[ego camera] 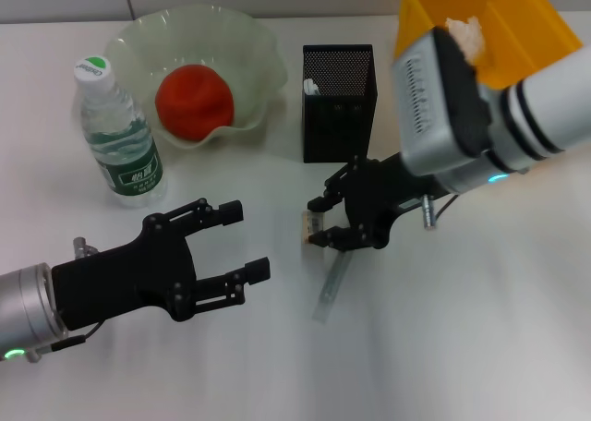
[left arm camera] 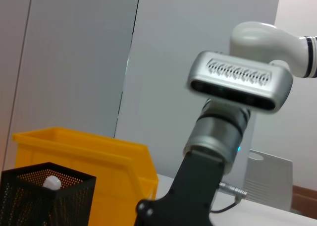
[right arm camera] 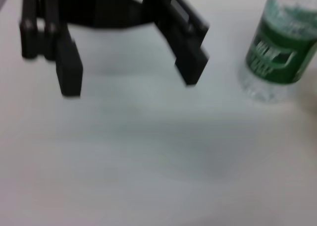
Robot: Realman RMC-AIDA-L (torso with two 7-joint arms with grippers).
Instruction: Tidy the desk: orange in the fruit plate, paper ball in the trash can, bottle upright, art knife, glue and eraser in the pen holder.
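My right gripper [ego camera: 319,222] is low over the desk [ego camera: 462,347] in front of the pen holder [ego camera: 338,102], shut on the beige eraser [ego camera: 310,225]. The slim grey art knife [ego camera: 332,288] lies on the desk just below it. A white cap [ego camera: 312,87] shows inside the pen holder [left arm camera: 44,196]. The orange [ego camera: 192,102] sits in the fruit plate [ego camera: 249,47]. The bottle [ego camera: 118,135] stands upright at the left. The paper ball [ego camera: 466,31] lies in the yellow trash can [ego camera: 499,19]. My left gripper [ego camera: 242,241] hovers open and empty at the front left.
The right arm's silver wrist [ego camera: 439,102] hangs over the desk beside the pen holder. In the right wrist view the left gripper [right arm camera: 131,82] and the bottle [right arm camera: 280,47] face it across bare desk. The trash can [left arm camera: 99,156] stands to the right of the pen holder.
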